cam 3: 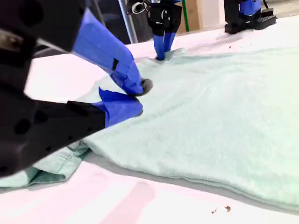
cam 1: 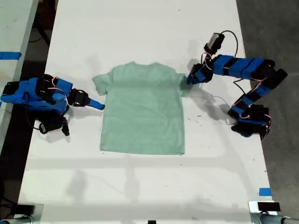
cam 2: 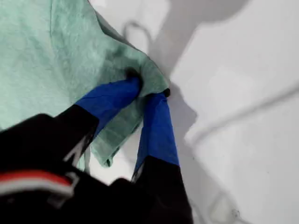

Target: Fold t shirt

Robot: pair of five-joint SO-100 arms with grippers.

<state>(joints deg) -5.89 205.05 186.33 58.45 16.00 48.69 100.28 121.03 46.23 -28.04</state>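
On the exterior view's left, the second gripper (cam 1: 99, 105) is reaching toward the t shirt (cam 1: 142, 112), its jaws slightly spread just beside a sleeve (cam 3: 51, 165); the mint-green tee is lying flat on the white table (cam 1: 140, 186), between the arms; on the exterior view's right, the first gripper (cam 2: 148, 91) is pinching the other sleeve's edge.

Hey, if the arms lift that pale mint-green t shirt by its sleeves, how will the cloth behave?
Likely floppy: the pale mint-green cloth t shirt bunches where my first tool pinches a sleeve. Probably light, since the thin cloth lies flat on the white table. The middle would probably sag between the tools, with my second tool at the other sleeve.
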